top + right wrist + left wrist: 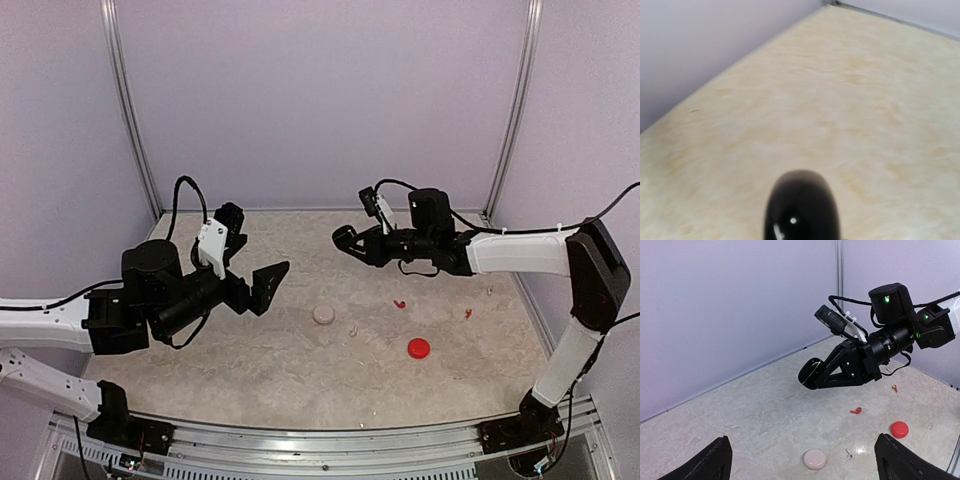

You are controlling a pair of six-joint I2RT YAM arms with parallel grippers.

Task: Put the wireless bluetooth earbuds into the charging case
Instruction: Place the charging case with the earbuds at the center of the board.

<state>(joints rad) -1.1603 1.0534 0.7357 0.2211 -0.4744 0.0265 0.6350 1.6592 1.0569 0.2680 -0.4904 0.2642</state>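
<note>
Looking down from above, the left gripper (252,250) hangs over the 9 o'clock side of the table (250,370) with its two fingers spread wide and nothing between them. The right gripper (347,242) reaches in from 3 o'clock, and its jaws pinch a black charging case (341,236) held clear of the surface. Near the table's centre lies a pale round case (323,315). A whitish earbud (352,330) sits close at its 4 o'clock, and a red round case (418,348) lies farther out along the same line. A red earbud (400,303) lies at roughly 3 o'clock from the pale case, with a second red earbud (468,314) well beyond it toward the table's right edge. From the left wrist, that gripper's fingers (710,462) stand far apart in the bottom corners. The right gripper (812,376) fills the 2 o'clock area, clamped on the glossy black charging case (809,373). Below it, the pale round case (814,459) rests at 6 o'clock with the whitish earbud (849,455) at its 3 o'clock. The red earbud (856,410), the red round case (899,429) and the second red earbud (895,388) lie apart on the surface, none of them in a case. From the right wrist, only the blurred black charging case (801,205) shows at 6 o'clock above the bare table (840,100).
</note>
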